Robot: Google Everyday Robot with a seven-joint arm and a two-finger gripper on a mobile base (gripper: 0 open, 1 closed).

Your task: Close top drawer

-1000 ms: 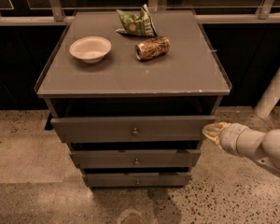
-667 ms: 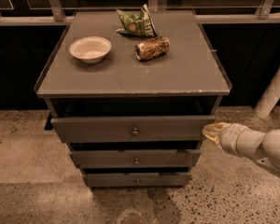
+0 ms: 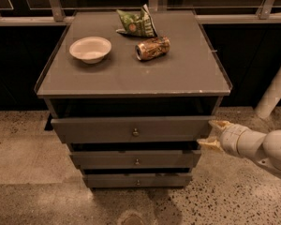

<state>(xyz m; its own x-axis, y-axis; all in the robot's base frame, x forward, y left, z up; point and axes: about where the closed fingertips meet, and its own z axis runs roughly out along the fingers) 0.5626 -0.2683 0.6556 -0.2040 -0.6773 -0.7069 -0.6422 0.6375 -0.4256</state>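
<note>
The top drawer (image 3: pixel 131 129) is a wide dark grey drawer with a small round metal knob (image 3: pixel 135 132). It stands pulled out a little from the cabinet, with a dark gap above its front panel. My gripper (image 3: pixel 213 134) is at the drawer front's right end, at panel height, on a white arm coming in from the right. Its two cream fingertips (image 3: pixel 218 124) are spread apart and hold nothing. Whether they touch the panel I cannot tell.
Two narrower drawers (image 3: pixel 136 159) sit below, also slightly out. On the cabinet top (image 3: pixel 187 74) are a white bowl (image 3: pixel 90 48), a lying can (image 3: pixel 152 48) and a green chip bag (image 3: pixel 136 23). A white post (image 3: pixel 274 90) stands at right. Speckled floor surrounds.
</note>
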